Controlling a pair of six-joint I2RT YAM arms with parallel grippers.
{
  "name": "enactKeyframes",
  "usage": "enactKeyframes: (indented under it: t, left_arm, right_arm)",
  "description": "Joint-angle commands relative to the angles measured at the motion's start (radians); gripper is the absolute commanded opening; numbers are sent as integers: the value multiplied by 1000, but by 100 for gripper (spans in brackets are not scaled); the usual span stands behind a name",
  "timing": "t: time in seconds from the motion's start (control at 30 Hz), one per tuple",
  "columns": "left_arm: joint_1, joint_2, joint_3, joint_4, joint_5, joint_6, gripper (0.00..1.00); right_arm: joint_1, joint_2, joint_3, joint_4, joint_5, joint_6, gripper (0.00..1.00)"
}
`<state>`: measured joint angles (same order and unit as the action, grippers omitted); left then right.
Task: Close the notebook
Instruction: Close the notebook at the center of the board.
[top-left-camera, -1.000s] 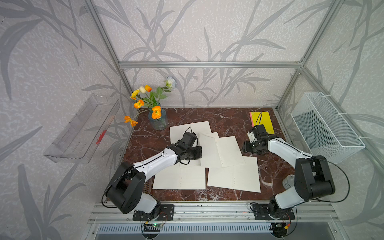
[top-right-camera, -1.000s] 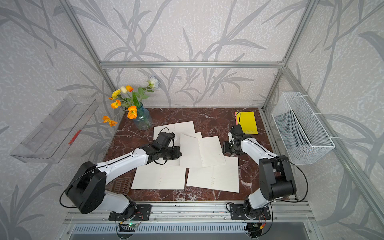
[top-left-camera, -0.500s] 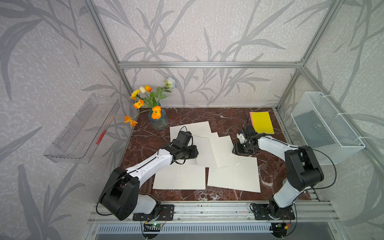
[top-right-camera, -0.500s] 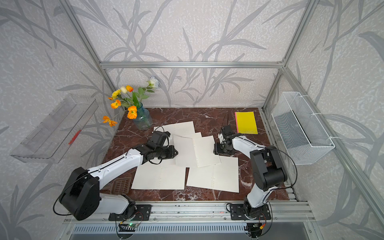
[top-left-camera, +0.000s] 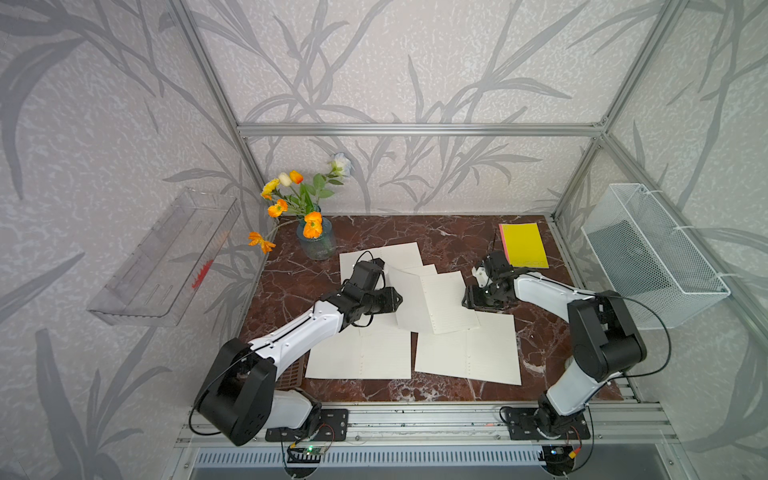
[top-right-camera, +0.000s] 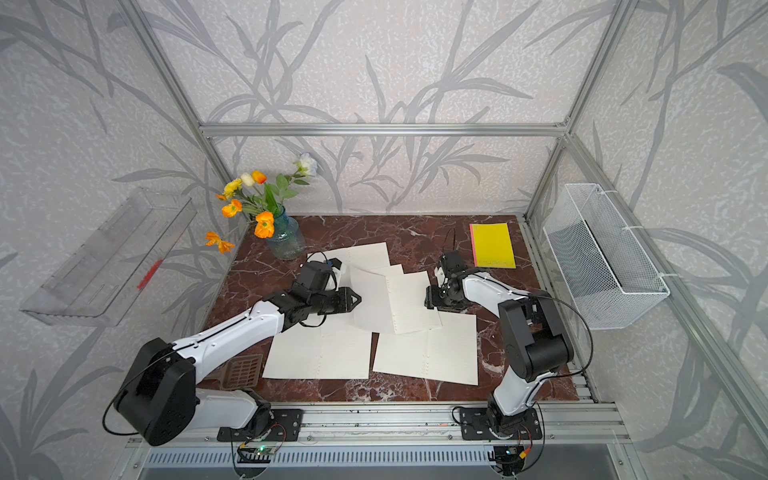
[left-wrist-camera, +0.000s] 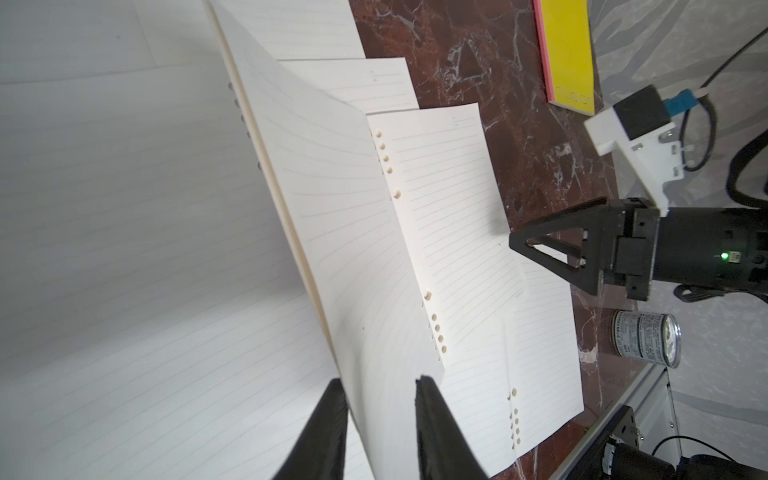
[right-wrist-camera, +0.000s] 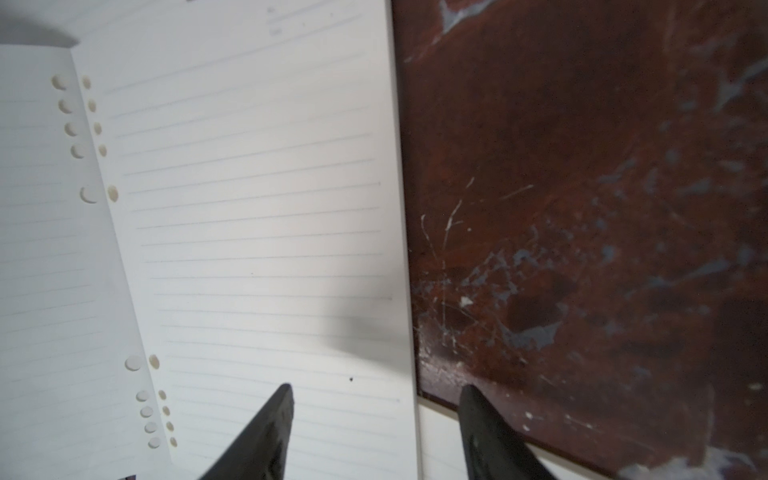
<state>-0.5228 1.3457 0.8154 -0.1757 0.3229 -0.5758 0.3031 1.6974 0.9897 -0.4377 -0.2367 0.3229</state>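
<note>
The open notebook (top-left-camera: 451, 299) (top-right-camera: 409, 301) lies at mid-table, cream lined pages with punched holes. Its left page (top-left-camera: 405, 297) (left-wrist-camera: 332, 216) stands up, tilted toward the right one. My left gripper (top-left-camera: 397, 297) (top-right-camera: 355, 298) (left-wrist-camera: 380, 380) is at that raised page's near edge. Its fingers are parted and the sheet runs loosely between them. My right gripper (top-left-camera: 471, 297) (top-right-camera: 430, 299) (right-wrist-camera: 377, 388) is open and low over the notebook's right edge (right-wrist-camera: 409, 291). One finger is above the page, the other above the marble; nothing is held. It also shows as black jaws in the left wrist view.
Other open lined pads lie at the front left (top-left-camera: 359, 353), front right (top-left-camera: 467, 353) and back (top-left-camera: 380, 255). A closed yellow notebook (top-left-camera: 523, 245) is at the back right, a flower vase (top-left-camera: 316, 243) at the back left. A can (left-wrist-camera: 646, 338) stands near the right arm.
My left gripper has gone from shut to parted. The notebook's left page has risen further. My right gripper has slid left to the notebook's right edge.
</note>
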Motion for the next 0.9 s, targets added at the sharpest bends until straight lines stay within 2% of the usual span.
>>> enactKeyframes:
  t: [0.0, 0.57, 0.87]
  left_arm:
    - [0, -34, -27, 101, -6, 9, 31]
    - [-24, 23, -12, 215, 61, -16, 33]
    - [-86, 93, 13, 297, 71, -38, 33]
  right_arm:
    - [7, -13, -19, 8, 3, 15, 63]
    - [5, -51, -22, -6, 15, 28, 64]
    - [-5, -96, -28, -9, 0, 33, 64]
